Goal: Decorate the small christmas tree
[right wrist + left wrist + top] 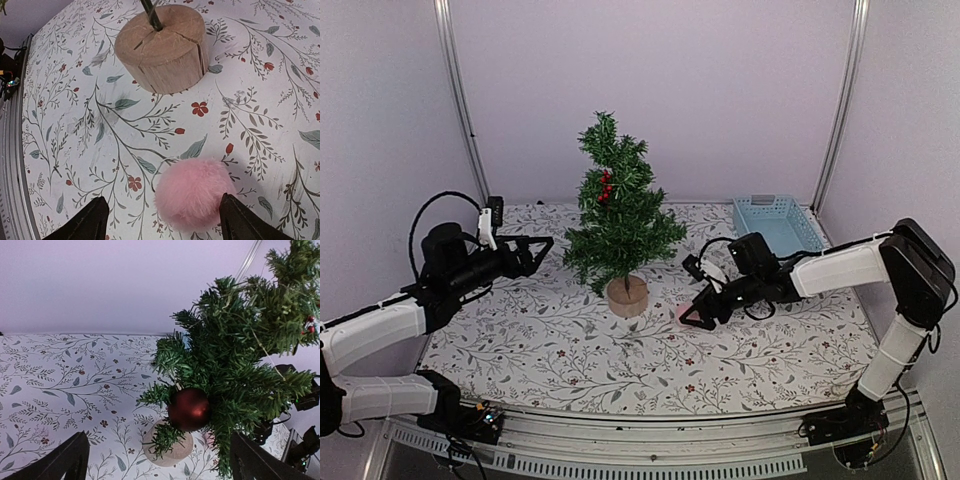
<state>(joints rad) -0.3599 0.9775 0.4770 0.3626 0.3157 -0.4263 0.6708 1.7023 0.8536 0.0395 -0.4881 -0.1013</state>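
The small christmas tree (618,215) stands mid-table on its wooden stump (627,295), with red berries (605,186) near the top. In the left wrist view a dark red bauble (188,409) hangs on a lower branch of the tree (240,350). My left gripper (538,248) is open and empty, just left of the tree. A pink fluffy pom-pom (192,195) with a thin loop lies on the cloth near the stump (162,47). My right gripper (162,225) is open, its fingers either side of the pom-pom; it also shows in the top view (697,315).
A light blue basket (776,221) stands at the back right. The table has a floral cloth (540,350). Metal frame posts (460,100) rise at the back corners. A metal rail (650,455) runs along the table's near edge.
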